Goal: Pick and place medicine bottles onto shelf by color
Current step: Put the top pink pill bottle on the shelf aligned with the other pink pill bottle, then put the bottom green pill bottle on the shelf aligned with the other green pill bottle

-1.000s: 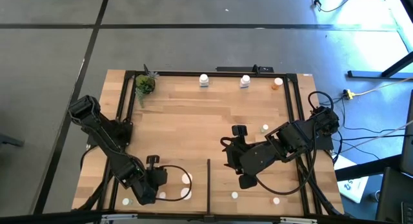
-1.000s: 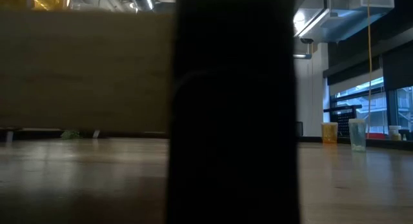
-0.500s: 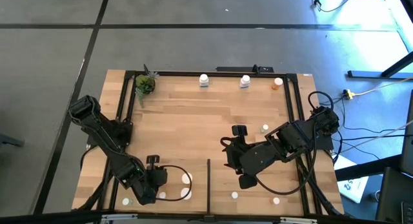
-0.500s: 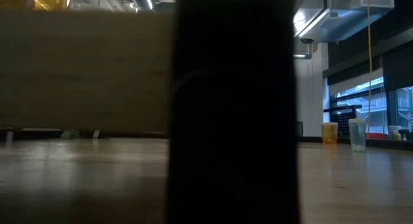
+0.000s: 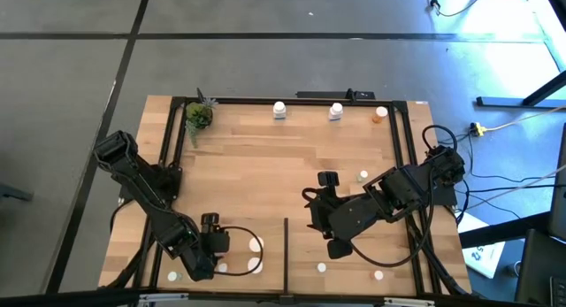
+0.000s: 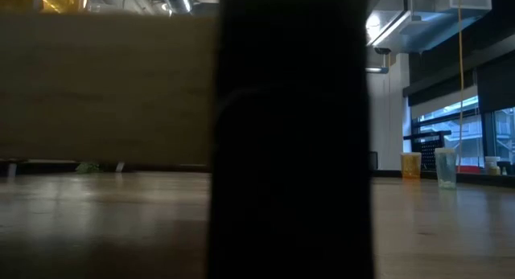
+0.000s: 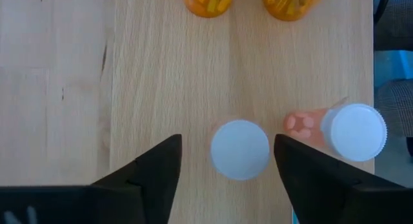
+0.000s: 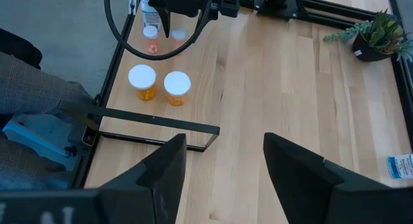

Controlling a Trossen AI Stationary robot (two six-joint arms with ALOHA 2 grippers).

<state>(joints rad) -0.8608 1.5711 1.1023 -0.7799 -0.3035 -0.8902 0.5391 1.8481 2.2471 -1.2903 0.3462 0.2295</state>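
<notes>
View from above, 12 o'clock at the far edge of the shelf (image 5: 265, 157). My left pincer (image 7: 227, 140) stands at 7 o'clock, released: its two fingers (image 7: 151, 169) flank an upright white-capped bottle (image 7: 240, 150) with bare wood showing on each side, so nothing is grasped. Just beside that bottle, toward the rim, a pink bottle (image 7: 342, 130) stands upright. Two orange bottles (image 8: 159, 83) stand as a pair near the black divider strip (image 8: 155, 119), at 6 o'clock.

My right pincer (image 8: 224, 139) waits at 4 o'clock, spread and empty.

Placed, by my judgement: the five bottles of the 7 o'clock cluster, the orange pair being the clearest colour group.

Left to do, by my judgement: two white bottles (image 5: 279, 110) at 12 o'clock, one orange bottle (image 5: 381, 114) at 1 o'clock, one pale bottle (image 5: 363, 175) at 3 o'clock, and two small caps (image 5: 322, 268) at 5 o'clock whose colours I cannot tell. The potted plant (image 5: 198, 117) at 11 o'clock is no part of the sorting. The table-level view is blocked by a dark post and adds nothing. The task reads as roughly half done.
</notes>
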